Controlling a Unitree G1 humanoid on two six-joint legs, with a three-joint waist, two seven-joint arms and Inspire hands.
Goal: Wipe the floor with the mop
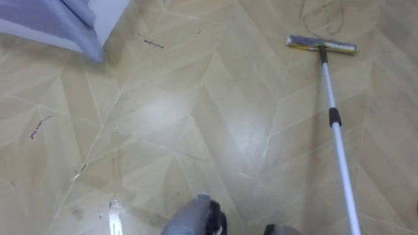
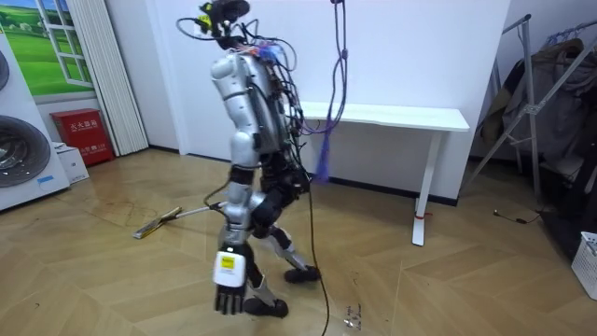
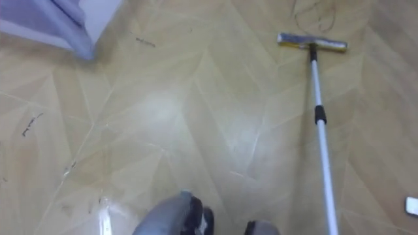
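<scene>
Herringbone wood floor [image 1: 163, 117], white desk [image 2: 392, 117] behind. The mop [image 1: 333, 117] lies ahead-right, its head [image 1: 321, 44] flat for wiping. What grips its pole, I cannot tell. Left hand [image 2: 229, 291] hangs idle, fingers loosely straight.

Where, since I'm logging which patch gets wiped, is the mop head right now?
The mop head lies flat on the wood floor, upper right in the eye views, ahead of the robot, its pole running back to the lower right.
</scene>
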